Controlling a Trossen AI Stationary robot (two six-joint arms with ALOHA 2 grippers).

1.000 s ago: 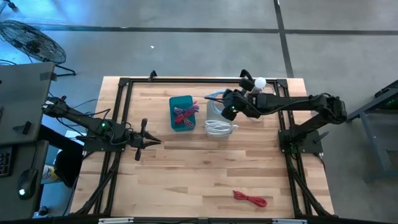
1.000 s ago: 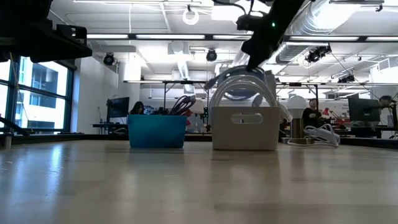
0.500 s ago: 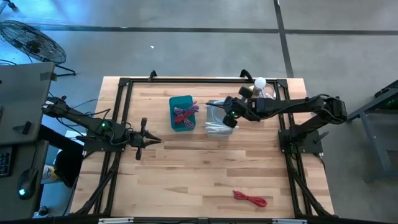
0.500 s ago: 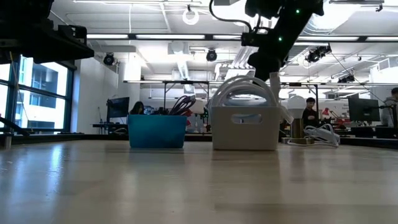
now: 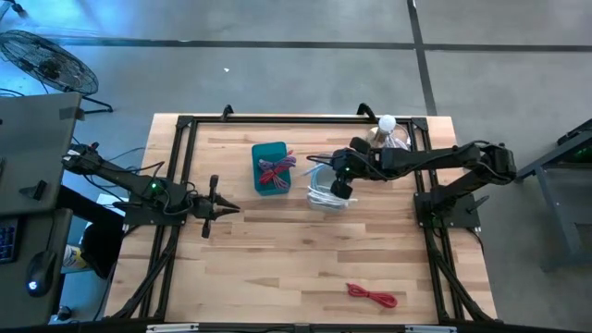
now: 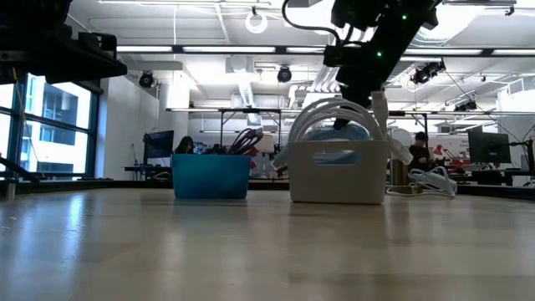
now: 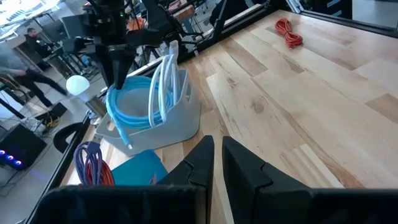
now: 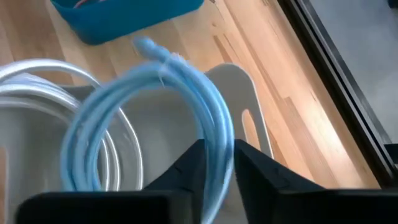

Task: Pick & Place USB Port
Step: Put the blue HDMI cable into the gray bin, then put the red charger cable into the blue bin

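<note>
The counter (image 5: 277,240) was made of pale wooden planks with visible grain, edged by a black metal frame. Two small bins stood side by side near its far middle: a blue rectangular bin (image 5: 269,168) and a white plastic bin (image 6: 338,170) with a slot handle cut into its wall.

The task's thing was a light-blue cable (image 8: 205,118), smooth and glossy, wound into a loose coil with a small connector at one end. It hung over and partly inside the white bin, beside a coil of white cable (image 8: 37,93) that lay in the same bin. The blue bin held a tangle of red and purple cables (image 5: 276,167). One more red cable (image 5: 372,296) lay bunched on the bare wood at the near right of the counter, well apart from both bins.

The right hand (image 8: 216,158) was above the white bin, its two dark fingers opening slightly around a strand of the light-blue cable. The left hand (image 7: 214,155) waited over the left side of the counter, fingers nearly together and holding nothing.

In all: two bins, one light-blue coil, one white coil, one loose red cable.
</note>
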